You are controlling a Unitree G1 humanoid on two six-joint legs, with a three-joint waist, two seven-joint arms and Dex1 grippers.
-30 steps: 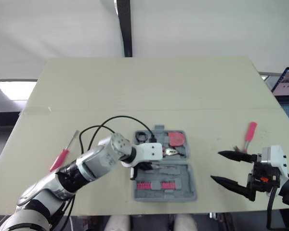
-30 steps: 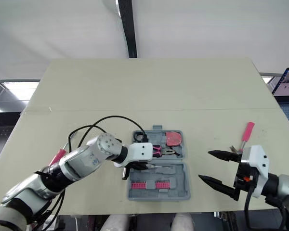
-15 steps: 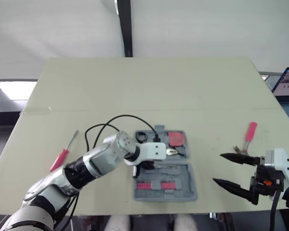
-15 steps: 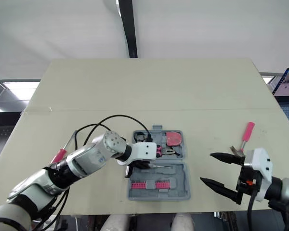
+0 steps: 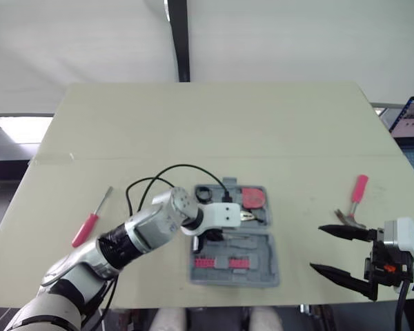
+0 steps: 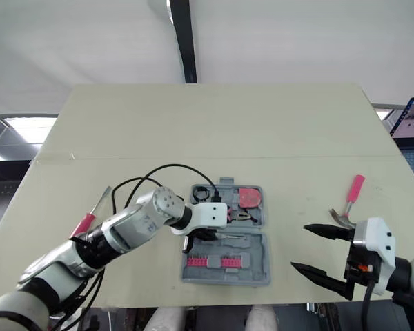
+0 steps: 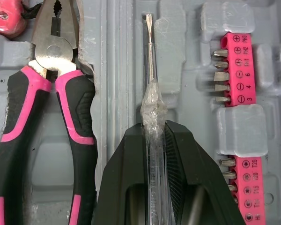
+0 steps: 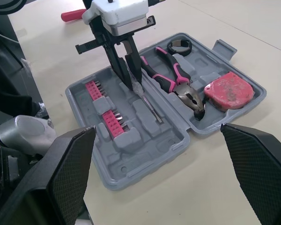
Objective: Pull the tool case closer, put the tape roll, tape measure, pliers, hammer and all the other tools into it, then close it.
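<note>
Left pincer [image 7: 154, 129], clenched on clear screwdriver [image 7: 151, 70], edges toward 3 o'clock over case [image 5: 262, 272], at 6 o'clock on surface [image 5: 262, 138]; we judge seating next. Right pincer [image 5: 317, 247], released, drifts toward 5 o'clock. Hammer [image 5: 355, 200] and red screwdriver [image 5: 90, 224] remain outside.

The desk's [image 5: 214, 124] far half lies bare; the left pincer [image 8: 134, 85], clamping a screwdriver [image 7: 151, 70], blocks the tool case's [image 5: 265, 274] left side; its right side stands free.
</note>
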